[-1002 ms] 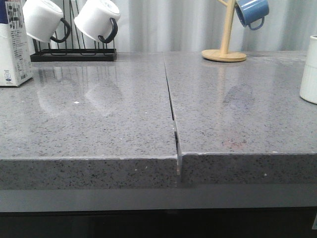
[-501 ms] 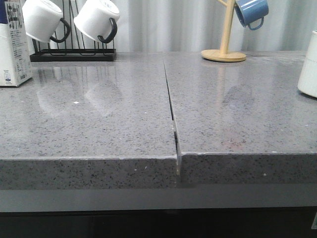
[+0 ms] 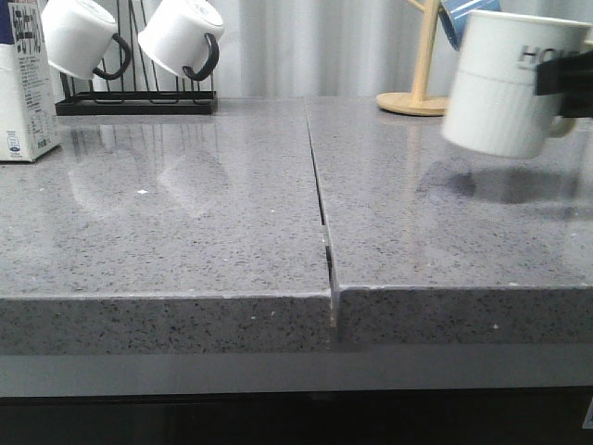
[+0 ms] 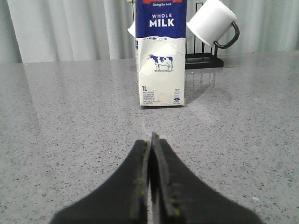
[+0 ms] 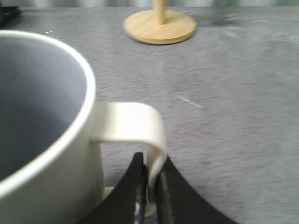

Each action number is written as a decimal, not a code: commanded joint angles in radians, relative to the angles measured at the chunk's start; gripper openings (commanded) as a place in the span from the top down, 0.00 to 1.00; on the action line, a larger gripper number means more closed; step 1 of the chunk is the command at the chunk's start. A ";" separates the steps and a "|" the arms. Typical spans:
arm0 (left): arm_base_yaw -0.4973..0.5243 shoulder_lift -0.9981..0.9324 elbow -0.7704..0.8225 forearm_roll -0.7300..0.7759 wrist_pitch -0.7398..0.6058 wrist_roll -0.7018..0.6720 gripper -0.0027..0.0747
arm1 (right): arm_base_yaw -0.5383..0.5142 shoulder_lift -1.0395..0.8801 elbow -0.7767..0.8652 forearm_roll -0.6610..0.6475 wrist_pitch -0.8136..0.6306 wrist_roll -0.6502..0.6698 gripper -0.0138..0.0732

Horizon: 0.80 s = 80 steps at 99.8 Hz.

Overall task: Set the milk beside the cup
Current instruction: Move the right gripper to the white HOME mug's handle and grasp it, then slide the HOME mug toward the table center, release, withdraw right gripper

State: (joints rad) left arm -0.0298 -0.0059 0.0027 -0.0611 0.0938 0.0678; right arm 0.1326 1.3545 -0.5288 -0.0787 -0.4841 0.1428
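Observation:
The milk (image 3: 23, 83) is a white carton with a dark blue top, standing upright at the far left of the grey counter; it faces the left wrist view (image 4: 161, 56). My left gripper (image 4: 152, 144) is shut and empty, low over the counter, some way short of the carton. The cream-white cup (image 3: 505, 83) with "HOME" lettering hangs in the air at the right, above the counter. My right gripper (image 5: 149, 175) is shut on the cup's handle (image 5: 135, 121); its greyish inside (image 5: 32, 98) shows at the left of that view. In the front view only a dark bit of the gripper (image 3: 565, 74) shows.
A black rack (image 3: 134, 97) with two small white mugs (image 3: 181, 37) stands at the back left. A wooden mug tree (image 3: 422, 93) with a blue mug (image 3: 454, 14) stands at the back right. A seam (image 3: 320, 195) splits the counter; its front edge (image 3: 296, 297) is near.
The cup stood at the far right edge of the view; it has now been lifted and carried leftward into view, held in the air by the right gripper.

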 commanded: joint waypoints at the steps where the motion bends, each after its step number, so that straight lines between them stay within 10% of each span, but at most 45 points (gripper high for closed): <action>1: 0.003 -0.032 0.042 -0.001 -0.077 -0.009 0.99 | 0.066 -0.031 -0.043 0.025 -0.060 0.004 0.92; 67: 0.003 -0.032 0.042 -0.001 -0.077 -0.009 0.99 | 0.324 0.181 -0.199 0.030 -0.040 0.004 0.92; 80: 0.003 -0.032 0.042 -0.001 -0.077 -0.009 0.99 | 0.324 0.180 -0.199 0.029 -0.035 0.004 0.77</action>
State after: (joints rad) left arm -0.0298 -0.0059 0.0027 -0.0611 0.0938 0.0678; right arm 0.4570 1.5701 -0.6935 -0.0540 -0.4468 0.1452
